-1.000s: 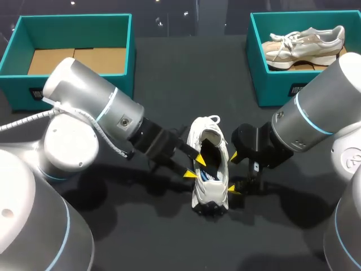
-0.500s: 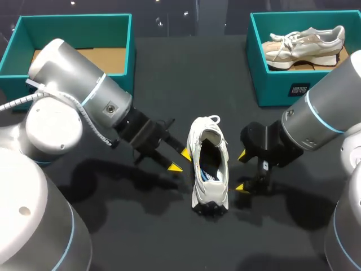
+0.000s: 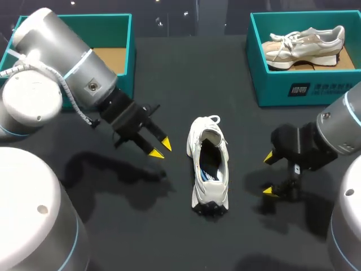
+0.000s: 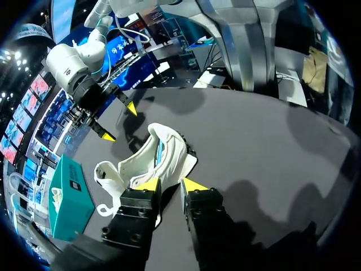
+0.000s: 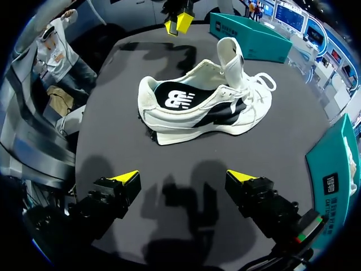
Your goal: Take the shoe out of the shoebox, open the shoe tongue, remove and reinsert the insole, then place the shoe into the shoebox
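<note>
White sneaker point(image 3: 209, 169) stands on its sole near the middle of the black table point(image 3: 169, 73), outside both boxes, with its heel toward the robot and its tongue point(image 5: 230, 56) lifted upright. Its dark insole point(image 5: 180, 99) shows in the heel. The front part is hidden beneath the tongue and the laces point(image 5: 263, 83), so how it sits at the toe is hard to tell. The left gripper point(image 3: 160, 149) hangs near the shoe's left side without touching it, yellow tips a little apart and pinching nothing. The right gripper point(image 3: 269, 174) stands apart on the other side, fingers spread wide and holding nothing either. The left arm point(image 3: 62, 84) covers the near part of the teal shoebox point(image 3: 73, 21) at the far left, so its cardboard floor shows only in part. A second teal shoebox point(image 3: 282, 84) at the far right holds a beige sneaker point(image 3: 304, 45); that box's right end is cut off by the view's edge.
</note>
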Tool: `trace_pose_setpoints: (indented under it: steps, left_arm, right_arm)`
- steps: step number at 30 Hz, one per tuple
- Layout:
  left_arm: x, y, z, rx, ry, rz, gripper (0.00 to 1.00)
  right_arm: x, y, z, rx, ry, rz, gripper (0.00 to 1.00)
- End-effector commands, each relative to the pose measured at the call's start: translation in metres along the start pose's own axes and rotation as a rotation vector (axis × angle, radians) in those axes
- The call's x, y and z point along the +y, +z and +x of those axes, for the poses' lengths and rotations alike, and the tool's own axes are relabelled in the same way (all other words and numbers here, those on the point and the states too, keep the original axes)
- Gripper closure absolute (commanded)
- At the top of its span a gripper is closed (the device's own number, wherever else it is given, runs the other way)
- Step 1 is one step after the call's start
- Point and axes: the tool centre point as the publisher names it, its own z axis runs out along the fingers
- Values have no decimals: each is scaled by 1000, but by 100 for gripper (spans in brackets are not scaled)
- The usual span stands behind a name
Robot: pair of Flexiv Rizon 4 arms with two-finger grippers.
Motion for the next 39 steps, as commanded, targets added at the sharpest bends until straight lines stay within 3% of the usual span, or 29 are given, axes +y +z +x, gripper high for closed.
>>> trace_pose_setpoints:
  steps: [1, 3, 4, 5, 19, 21, 33, 39]
  left_arm:
    - [3, -24, -3, 62, 16, 0, 85]
    - [5, -31, -2, 120, 29, 5, 91]
    - [6, -34, -2, 160, 38, -6, 100]
    - [8, -38, -1, 212, 49, -25, 100]
    - [8, -38, -1, 212, 49, -25, 100]
    - [6, -34, -6, 256, 99, -53, 100]
    - [-9, -16, -43, 445, 313, -124, 100]
    - [-19, -7, -60, 517, 408, -159, 100]
  right_arm:
    - [-8, -20, 7, -6, -2, -20, 0]
    - [-8, -20, 7, -6, -2, -20, 0]
    - [-8, -20, 7, -6, -2, -20, 0]
    - [-8, -20, 7, -6, -2, -20, 0]
    - [-8, -20, 7, -6, -2, -20, 0]
    - [-8, -20, 7, -6, -2, -20, 0]
    - [-57, -60, 8, 9, 63, -7, 0]
    - [-61, -61, 8, 9, 75, -2, 0]
